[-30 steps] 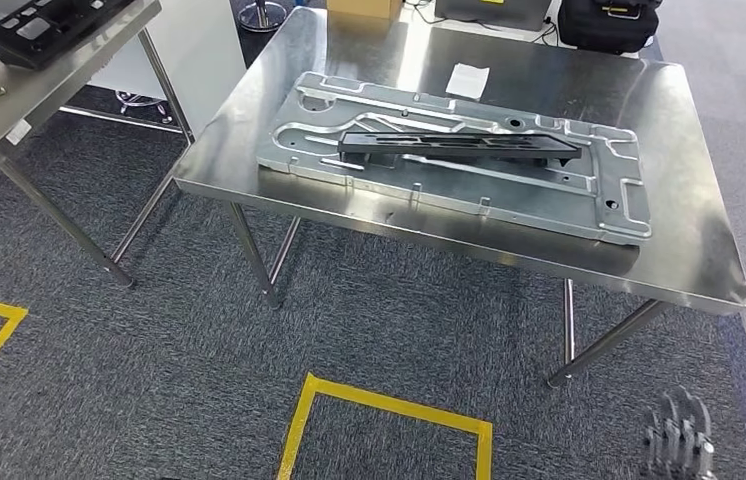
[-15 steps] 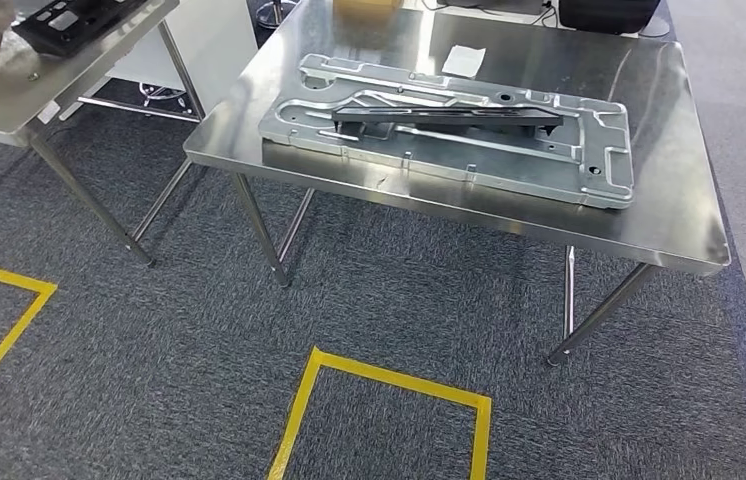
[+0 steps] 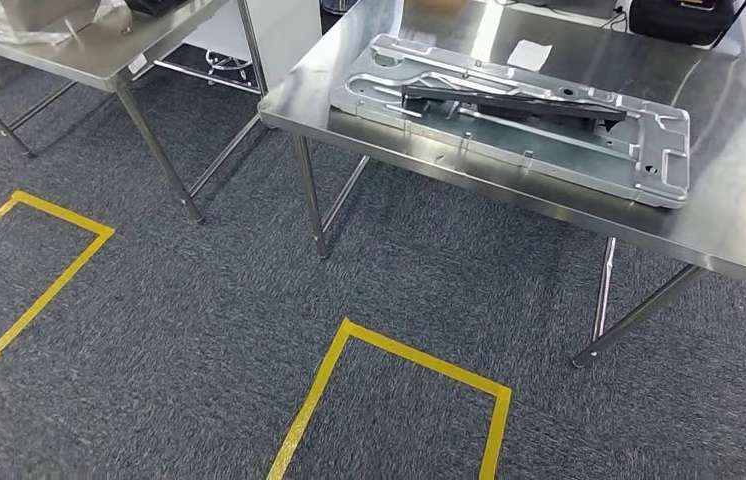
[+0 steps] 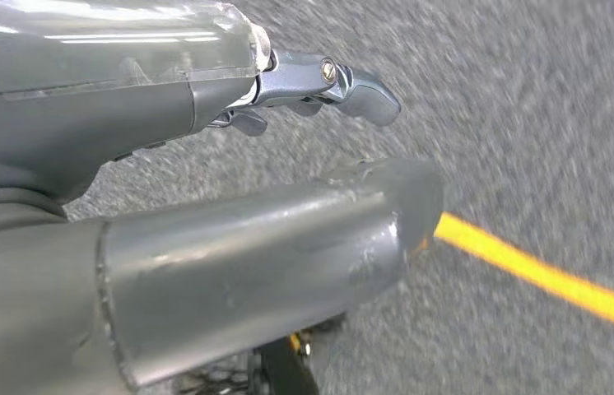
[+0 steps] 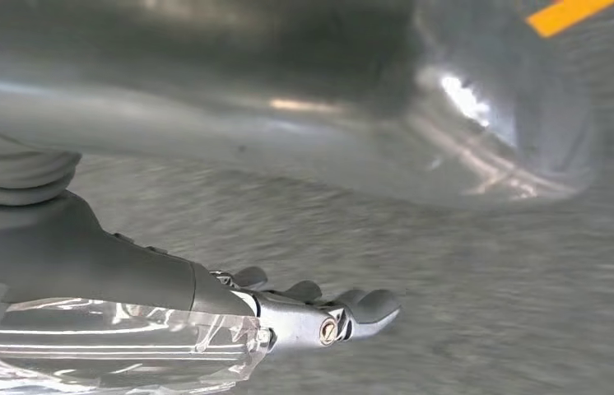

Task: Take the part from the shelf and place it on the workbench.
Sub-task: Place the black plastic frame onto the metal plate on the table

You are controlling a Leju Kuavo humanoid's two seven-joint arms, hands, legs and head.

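A long black part point(image 3: 509, 100) lies on a stamped silver metal panel point(image 3: 549, 150), which rests on the steel workbench point(image 3: 729, 170) at the upper right of the head view. My left hand point(image 4: 230, 206) hangs over the grey carpet in the left wrist view, fingers point(image 4: 345, 78) stretched out and holding nothing. My right hand point(image 5: 205, 304) hangs the same way in the right wrist view, with its fingers point(image 5: 353, 309) extended and empty. Both hands are far from the workbench.
A second steel table point(image 3: 99, 45) stands at the upper left, with a clear plastic wrap on it. Yellow tape squares point(image 3: 349, 335) mark the carpet in front. A white paper point(image 3: 530, 53) and a black bag point(image 3: 684, 15) sit at the workbench's far side.
The whole picture has shifted: the camera has moved, so the workbench now sits further right and higher. My right hand, seen at the bottom right a second ago, has left the head view.
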